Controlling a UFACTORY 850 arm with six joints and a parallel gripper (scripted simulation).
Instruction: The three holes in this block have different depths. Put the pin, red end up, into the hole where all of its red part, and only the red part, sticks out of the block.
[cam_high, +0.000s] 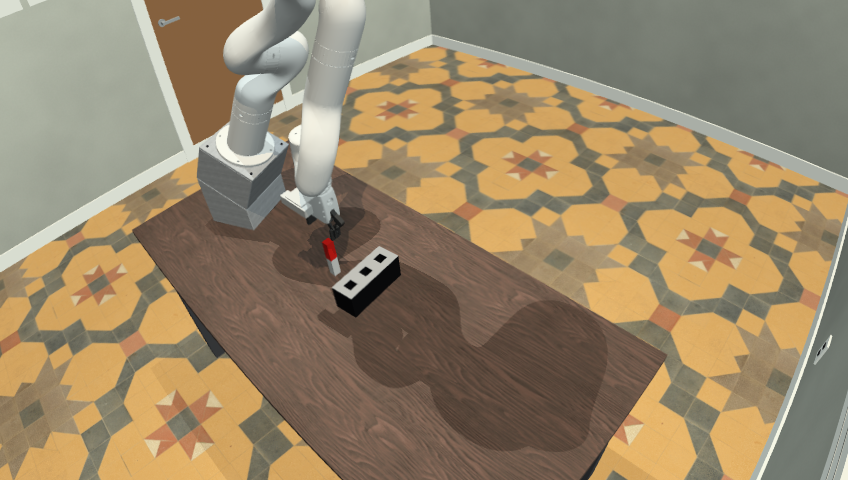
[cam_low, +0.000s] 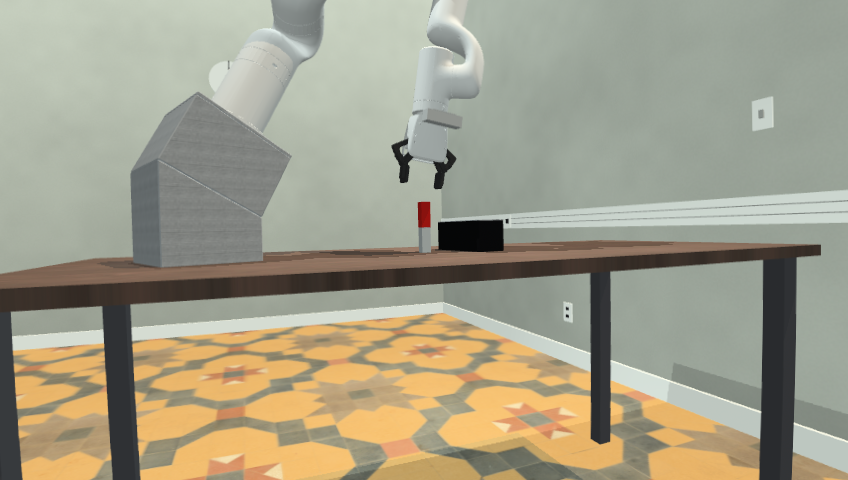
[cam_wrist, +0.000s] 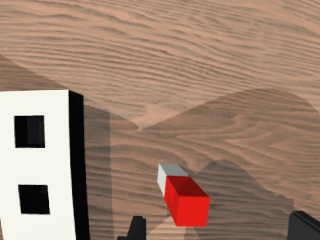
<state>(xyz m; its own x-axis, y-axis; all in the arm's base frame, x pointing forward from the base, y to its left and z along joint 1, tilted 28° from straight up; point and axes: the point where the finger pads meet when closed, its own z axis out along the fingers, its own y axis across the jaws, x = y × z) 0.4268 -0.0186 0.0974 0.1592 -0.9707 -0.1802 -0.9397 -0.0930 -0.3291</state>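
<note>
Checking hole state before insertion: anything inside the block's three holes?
All three holes in the block look dark and unfilled; their depths can't be seen. The pin stands upright on the table beside it.

The top view looks down from high above the block (cam_high: 365, 280), taking in the whole surface (cam_high: 238, 356). The exterior view sits low, level with the surface edge, facing the block's side. The wrist view looks straight down, close, sharing the block.
</note>
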